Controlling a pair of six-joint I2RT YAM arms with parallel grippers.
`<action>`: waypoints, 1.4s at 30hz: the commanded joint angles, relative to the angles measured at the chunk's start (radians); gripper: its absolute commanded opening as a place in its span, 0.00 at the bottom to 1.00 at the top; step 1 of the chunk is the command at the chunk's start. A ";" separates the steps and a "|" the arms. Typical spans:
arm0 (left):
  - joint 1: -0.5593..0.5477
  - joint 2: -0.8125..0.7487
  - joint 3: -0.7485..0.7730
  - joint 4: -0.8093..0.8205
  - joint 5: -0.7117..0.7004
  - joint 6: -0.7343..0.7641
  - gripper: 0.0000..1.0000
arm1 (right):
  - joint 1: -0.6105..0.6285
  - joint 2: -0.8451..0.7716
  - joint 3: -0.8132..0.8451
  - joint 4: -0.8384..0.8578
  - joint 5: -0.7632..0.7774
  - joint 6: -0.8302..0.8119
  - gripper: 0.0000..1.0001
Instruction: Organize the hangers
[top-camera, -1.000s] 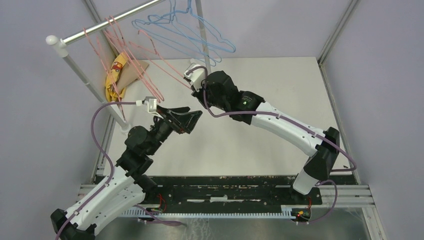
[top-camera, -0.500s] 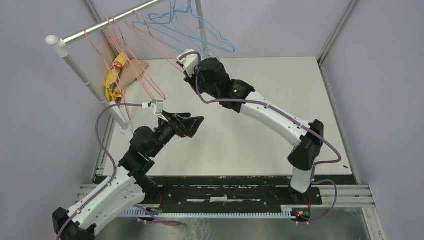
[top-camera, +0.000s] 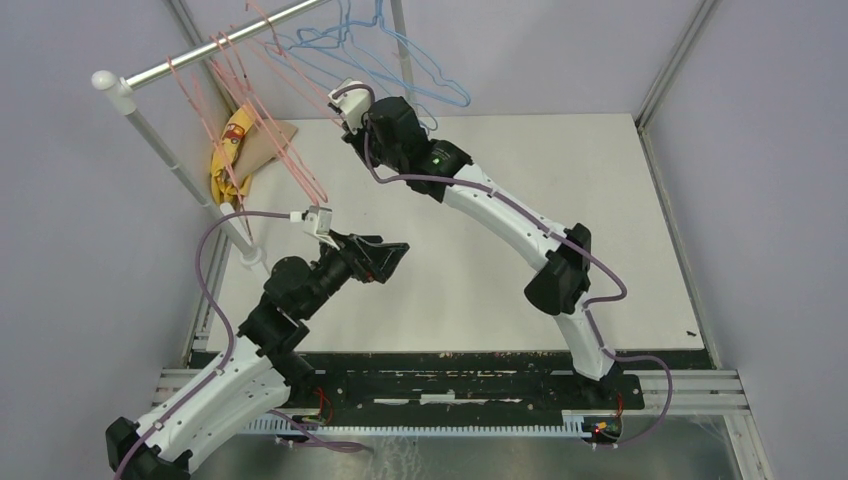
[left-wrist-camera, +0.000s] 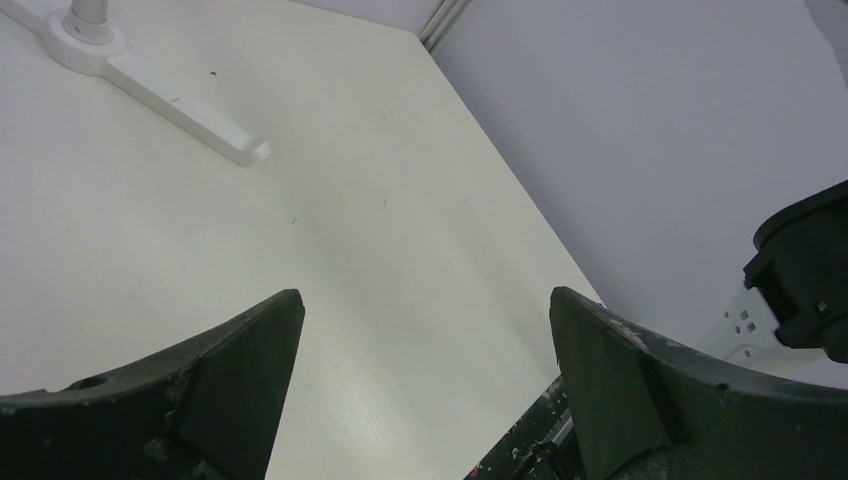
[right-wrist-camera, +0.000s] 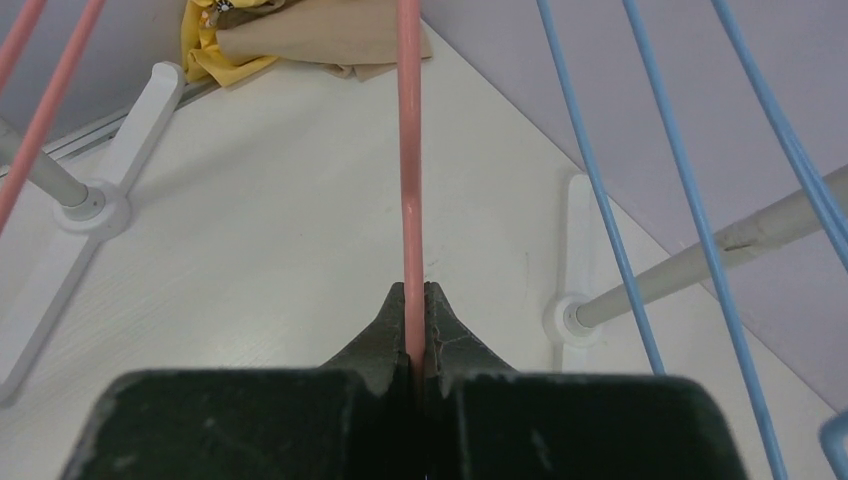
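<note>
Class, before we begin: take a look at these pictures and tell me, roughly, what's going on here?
Two robot arms are sorting wire hangers on a rail. The right gripper is shut on the wire of a pink hanger, up by the rail, with the other pink hangers on one side and the blue hangers on the other. The left gripper is open and empty, over the table.

White table (top-camera: 450, 300) w/ yellow-tan cloth bundle (top-camera: 232, 145) in far-left corner, nxt to rack's white foot (right-wrist-camera: 150, 105)
</note>
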 joint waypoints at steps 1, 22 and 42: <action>-0.005 -0.016 -0.011 -0.017 -0.013 0.051 0.99 | -0.023 0.052 0.101 -0.019 -0.024 0.029 0.03; -0.004 0.159 -0.036 0.011 -0.118 0.064 0.99 | -0.034 -0.377 -0.612 0.204 0.194 0.114 1.00; -0.004 0.547 -0.118 0.296 -0.272 0.129 0.99 | -0.230 -0.610 -1.331 0.297 0.158 0.292 1.00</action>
